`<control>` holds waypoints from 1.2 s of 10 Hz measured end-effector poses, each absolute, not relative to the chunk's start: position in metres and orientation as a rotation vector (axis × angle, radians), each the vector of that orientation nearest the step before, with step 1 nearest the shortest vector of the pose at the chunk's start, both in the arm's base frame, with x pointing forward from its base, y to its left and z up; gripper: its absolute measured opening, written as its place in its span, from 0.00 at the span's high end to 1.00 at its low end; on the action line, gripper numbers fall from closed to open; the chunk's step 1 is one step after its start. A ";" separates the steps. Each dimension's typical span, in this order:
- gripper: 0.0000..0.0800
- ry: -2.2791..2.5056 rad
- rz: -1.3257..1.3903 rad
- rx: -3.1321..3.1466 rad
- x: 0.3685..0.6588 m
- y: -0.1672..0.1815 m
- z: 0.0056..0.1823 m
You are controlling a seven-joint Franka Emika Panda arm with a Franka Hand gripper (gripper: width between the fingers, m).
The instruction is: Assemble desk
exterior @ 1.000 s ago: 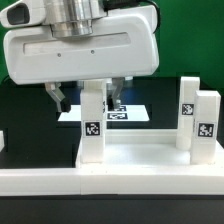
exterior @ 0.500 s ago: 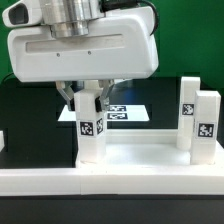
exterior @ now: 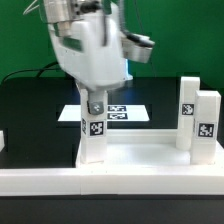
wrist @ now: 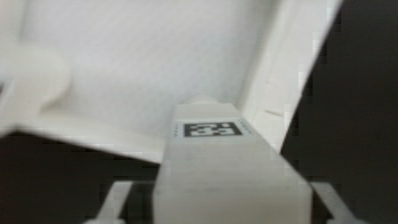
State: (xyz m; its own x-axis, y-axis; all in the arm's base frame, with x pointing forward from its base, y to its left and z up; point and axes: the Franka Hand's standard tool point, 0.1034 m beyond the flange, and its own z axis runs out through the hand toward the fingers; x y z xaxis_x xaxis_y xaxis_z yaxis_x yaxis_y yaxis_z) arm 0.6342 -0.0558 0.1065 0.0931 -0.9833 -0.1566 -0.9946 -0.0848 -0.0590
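Note:
The desk panel (exterior: 140, 155) lies flat and white on the table. One white tagged leg (exterior: 92, 135) stands upright at its corner toward the exterior view's left. My gripper (exterior: 92, 104) is over this leg and shut on its upper part, with the hand turned narrow side to the camera. In the wrist view the leg (wrist: 222, 160) fills the gap between my fingers (wrist: 125, 200), with the panel (wrist: 160, 70) and its raised rim (wrist: 285, 60) beyond it. Two more legs (exterior: 188, 112) (exterior: 206, 125) stand upright at the panel's right side.
The marker board (exterior: 130, 112) lies on the black table behind the panel. A long low white border rail (exterior: 110, 185) runs across the front. A small white piece (exterior: 2, 142) shows at the exterior view's left edge.
My gripper closed on the top of the left leg. The hand then turned about its vertical axis, from broadside to narrow side.

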 end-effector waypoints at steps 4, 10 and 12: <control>0.64 2.301 0.140 -1.916 0.635 -0.053 0.106; 0.19 1.829 -0.036 -2.379 0.633 -0.031 0.109; 0.19 1.635 -0.050 -2.530 0.630 -0.031 0.107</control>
